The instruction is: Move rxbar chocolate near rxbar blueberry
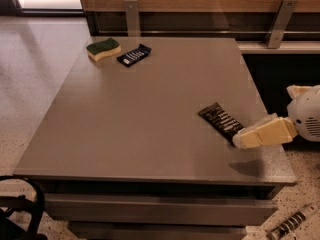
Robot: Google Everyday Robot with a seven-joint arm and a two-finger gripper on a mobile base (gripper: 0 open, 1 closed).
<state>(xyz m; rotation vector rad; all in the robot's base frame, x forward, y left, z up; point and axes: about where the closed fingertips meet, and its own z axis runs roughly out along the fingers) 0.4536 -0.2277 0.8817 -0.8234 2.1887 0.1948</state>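
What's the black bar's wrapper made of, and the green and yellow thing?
The rxbar chocolate looks wrapped in plastic film, dark with white print. The sponge seems soft foam, yellow under a green scrub layer. The gripper hovers at the bar's near end.

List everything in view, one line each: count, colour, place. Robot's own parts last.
table: one, grey-brown, fills the middle.
sponge: one, green over yellow, far left corner of the table.
rxbar blueberry: one, navy, just right of the sponge.
rxbar chocolate: one, black, near right side of the table.
brackets: two, metal, on the wall behind.
gripper: one, cream, right edge, its tip at the chocolate bar's near end.
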